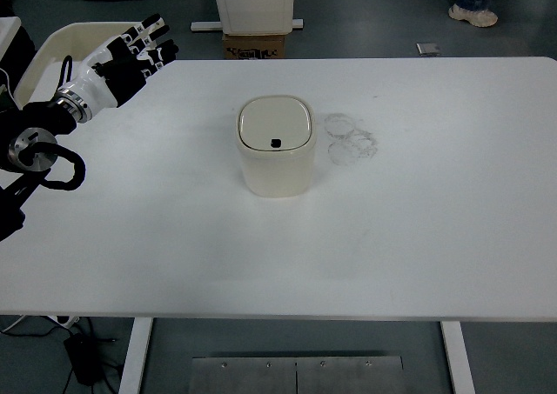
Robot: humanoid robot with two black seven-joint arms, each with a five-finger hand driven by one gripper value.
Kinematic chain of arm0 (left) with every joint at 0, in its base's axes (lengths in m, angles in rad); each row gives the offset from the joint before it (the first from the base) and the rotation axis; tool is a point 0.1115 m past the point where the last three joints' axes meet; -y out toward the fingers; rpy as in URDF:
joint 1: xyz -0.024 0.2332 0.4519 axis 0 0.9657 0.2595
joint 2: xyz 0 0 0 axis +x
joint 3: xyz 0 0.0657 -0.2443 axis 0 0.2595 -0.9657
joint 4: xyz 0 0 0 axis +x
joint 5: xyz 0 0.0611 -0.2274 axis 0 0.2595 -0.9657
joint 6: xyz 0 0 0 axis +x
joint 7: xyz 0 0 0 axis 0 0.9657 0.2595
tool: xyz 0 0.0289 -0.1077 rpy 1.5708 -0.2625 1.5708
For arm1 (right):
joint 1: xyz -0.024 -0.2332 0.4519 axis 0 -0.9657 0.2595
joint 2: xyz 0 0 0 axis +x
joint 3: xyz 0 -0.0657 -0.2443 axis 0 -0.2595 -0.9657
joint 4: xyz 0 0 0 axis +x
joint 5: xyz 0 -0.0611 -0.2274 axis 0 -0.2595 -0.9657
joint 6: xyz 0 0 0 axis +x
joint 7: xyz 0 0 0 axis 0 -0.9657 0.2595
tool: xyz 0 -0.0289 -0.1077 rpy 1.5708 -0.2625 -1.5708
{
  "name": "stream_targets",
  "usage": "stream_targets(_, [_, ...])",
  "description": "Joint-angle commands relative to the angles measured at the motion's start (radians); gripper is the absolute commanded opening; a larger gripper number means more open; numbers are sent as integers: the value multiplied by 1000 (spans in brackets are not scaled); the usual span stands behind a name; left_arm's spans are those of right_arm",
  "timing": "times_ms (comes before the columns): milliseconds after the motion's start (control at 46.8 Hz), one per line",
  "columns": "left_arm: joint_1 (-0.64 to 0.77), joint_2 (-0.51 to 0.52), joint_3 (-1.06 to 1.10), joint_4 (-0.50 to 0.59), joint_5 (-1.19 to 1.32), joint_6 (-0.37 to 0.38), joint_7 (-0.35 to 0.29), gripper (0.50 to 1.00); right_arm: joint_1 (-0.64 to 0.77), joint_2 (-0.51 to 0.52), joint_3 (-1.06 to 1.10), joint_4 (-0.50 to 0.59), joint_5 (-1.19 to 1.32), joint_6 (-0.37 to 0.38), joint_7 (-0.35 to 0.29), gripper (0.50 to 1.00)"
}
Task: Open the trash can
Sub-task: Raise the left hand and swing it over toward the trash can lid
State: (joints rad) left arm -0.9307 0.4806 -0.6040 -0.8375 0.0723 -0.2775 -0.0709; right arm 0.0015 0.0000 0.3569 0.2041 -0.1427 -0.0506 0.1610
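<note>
Trash can (275, 157) sits mid-worktop (418, 237), lid down. Left hand (130, 55) hovers way off at 10 o'clock, fingers spread, holding nothing.

The left arm (35, 146) is cut off by the frame's left edge. A person's legs (471, 13) at upper right are cropped by the top edge. The table (392, 237) hides most of a cardboard box (255, 44) at top centre. The small object on the floor (427, 49) is too small to identify.

A cream trash can (275, 157) stands mid-surface (418, 237), lid shut; faint ring marks (351, 138) lie just beside it. The left hand (130, 56) hovers at the far-left corner, fingers extended, well apart.
</note>
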Motion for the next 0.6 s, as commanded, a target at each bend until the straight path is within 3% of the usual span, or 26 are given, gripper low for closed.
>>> stream_targets(0, [-20,33,29,-51,38,0,20,1000,0,0,-1,0,0,0,0,993])
stream_targets(342, [-118,147,170,-221,319,-58,63,1000,0,0,-1,0,0,0,0,993])
stream_targets(492, [-177,165,207,-230,492,-68,63,1000,0,0,-1,0,0,0,0,993])
stream_targets(578, [-206,178,207,-230,543,-140,63,1000,0,0,1,0,0,0,0,993])
